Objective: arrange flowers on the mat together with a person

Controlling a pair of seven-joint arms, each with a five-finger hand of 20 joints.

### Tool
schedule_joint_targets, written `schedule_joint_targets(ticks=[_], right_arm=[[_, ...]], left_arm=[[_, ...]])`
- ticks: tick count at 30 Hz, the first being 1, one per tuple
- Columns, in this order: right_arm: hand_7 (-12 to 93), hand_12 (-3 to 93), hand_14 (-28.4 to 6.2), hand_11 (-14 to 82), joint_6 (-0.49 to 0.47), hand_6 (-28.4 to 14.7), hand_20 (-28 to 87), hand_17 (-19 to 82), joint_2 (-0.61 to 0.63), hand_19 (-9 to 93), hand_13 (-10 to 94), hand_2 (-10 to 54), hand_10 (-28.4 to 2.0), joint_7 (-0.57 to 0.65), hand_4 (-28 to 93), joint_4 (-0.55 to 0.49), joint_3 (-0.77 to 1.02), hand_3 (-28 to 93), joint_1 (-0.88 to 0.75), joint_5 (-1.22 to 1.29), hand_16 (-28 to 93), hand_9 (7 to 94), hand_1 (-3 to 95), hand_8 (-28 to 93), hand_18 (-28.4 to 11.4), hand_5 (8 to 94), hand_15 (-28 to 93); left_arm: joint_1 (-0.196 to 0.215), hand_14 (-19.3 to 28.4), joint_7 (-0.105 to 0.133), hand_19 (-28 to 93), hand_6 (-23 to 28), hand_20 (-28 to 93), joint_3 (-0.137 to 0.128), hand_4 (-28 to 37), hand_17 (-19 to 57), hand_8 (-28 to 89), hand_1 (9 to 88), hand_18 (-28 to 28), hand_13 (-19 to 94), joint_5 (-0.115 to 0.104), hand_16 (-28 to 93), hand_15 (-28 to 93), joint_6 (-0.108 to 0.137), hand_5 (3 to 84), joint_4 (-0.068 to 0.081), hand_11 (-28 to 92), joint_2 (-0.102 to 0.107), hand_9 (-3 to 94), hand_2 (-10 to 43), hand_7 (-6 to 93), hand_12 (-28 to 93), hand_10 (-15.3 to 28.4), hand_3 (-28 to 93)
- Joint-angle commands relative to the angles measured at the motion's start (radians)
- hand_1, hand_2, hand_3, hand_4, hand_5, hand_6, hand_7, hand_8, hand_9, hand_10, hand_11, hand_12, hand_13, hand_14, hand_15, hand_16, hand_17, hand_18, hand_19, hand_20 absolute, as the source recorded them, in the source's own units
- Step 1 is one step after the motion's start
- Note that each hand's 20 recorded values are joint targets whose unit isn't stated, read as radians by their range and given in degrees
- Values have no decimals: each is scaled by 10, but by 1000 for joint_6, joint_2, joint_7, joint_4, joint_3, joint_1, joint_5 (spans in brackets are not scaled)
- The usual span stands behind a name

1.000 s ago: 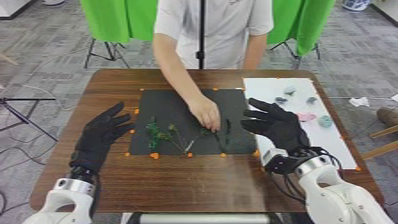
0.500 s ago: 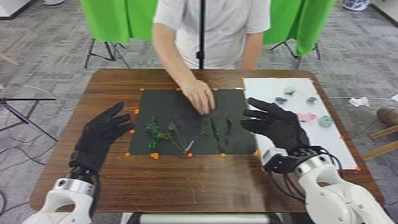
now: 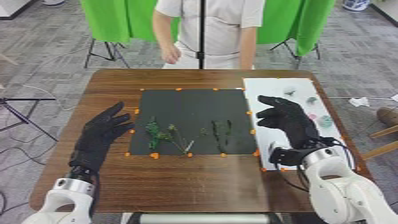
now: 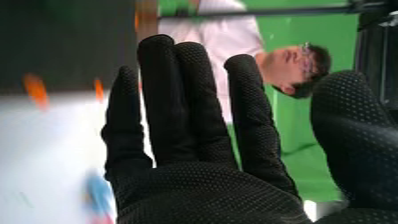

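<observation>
In the head view my left hand [image 3: 105, 129] is at the mat's left edge, fingers relaxed and empty. My right hand [image 3: 286, 120] is over the white sheet, right of the dark mat [image 3: 182, 105], its fingers extended. The right wrist view has the right hand [image 4: 200, 195] with straight fingers, holding nothing. Green stems [image 3: 155, 134] lie on the mat's lower left beside a thin pale-ended stem [image 3: 187, 146]. Two dark green stems [image 3: 221, 134] lie at its lower right, with a small sprig [image 3: 203, 131] between the groups. Flower heads [image 3: 290, 91] rest on the white sheet.
The white sheet [image 3: 266, 85] covers the right part of the brown table [image 3: 213, 185]. Orange markers [image 3: 155, 156] line the mat's edges. A person's hand [image 3: 171, 55] hangs beyond the far table edge, beside a dark vertical pole [image 3: 201, 30].
The person's hand has left the mat and withdrawn past the far edge. My right hand has moved right, off the mat's edge and over the white sheet. The left hand has stayed put.
</observation>
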Motion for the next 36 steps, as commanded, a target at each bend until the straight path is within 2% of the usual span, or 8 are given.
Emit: schedule_joint_targets(ticks=[1,7,8,13,27,34,36], right_arm=[[216,203,-160,462,55,3,303,161,189,698,509,8,-164,172,-238,24,59,807,123,-174,126,544,246,-140,-256,506,682],[220,202,-153,490,-1,5,305,190,289,724,535,-20,-160,288,-233,80,21,803,164,-363,130,553,271,-139,-252,509,705],[221,201,-151,491,-3,6,305,193,304,726,538,-24,-160,301,-232,96,-8,803,183,-402,130,555,275,-139,-251,509,705],[230,202,-145,499,-20,12,298,203,340,730,561,-44,-160,357,-232,178,-148,799,276,-571,131,573,303,-141,-252,511,703],[246,202,-120,499,-94,27,288,217,378,737,614,-89,-152,386,-237,311,-380,789,415,-883,154,602,359,-150,-249,507,706],[265,201,-108,496,-86,35,288,220,382,725,631,-95,-139,388,-246,375,-477,786,483,-966,158,617,378,-155,-245,517,698],[270,201,-106,496,-85,38,287,220,383,719,633,-95,-135,380,-250,390,-497,783,497,-984,160,618,382,-157,-244,520,695]], left_arm=[[11,268,-8,485,61,167,-4,-264,-90,-84,242,255,270,8,-64,460,-1,370,-4,216,-10,361,45,106,103,181,793],[11,268,-12,484,62,166,-5,-263,-90,-83,243,256,270,9,-64,461,0,370,-7,218,-11,361,46,106,103,183,793],[13,268,-7,484,62,166,-4,-263,-90,-83,243,255,271,9,-65,461,2,370,-8,219,-9,361,45,106,104,182,793],[7,267,-11,485,63,166,-2,-261,-90,-83,243,256,271,9,-65,461,-2,370,-8,219,-12,361,45,107,103,182,793],[7,268,-6,487,64,165,-1,-256,-90,-83,246,257,271,6,-65,463,-1,370,-9,222,-9,360,44,109,102,182,795],[-7,268,-2,488,65,165,5,-255,-90,-84,247,258,271,3,-66,463,0,370,-3,223,-6,360,43,110,102,183,796],[-10,267,-8,488,65,165,2,-255,-90,-84,248,258,271,5,-66,464,-3,370,-2,224,-11,360,43,110,102,183,796]])
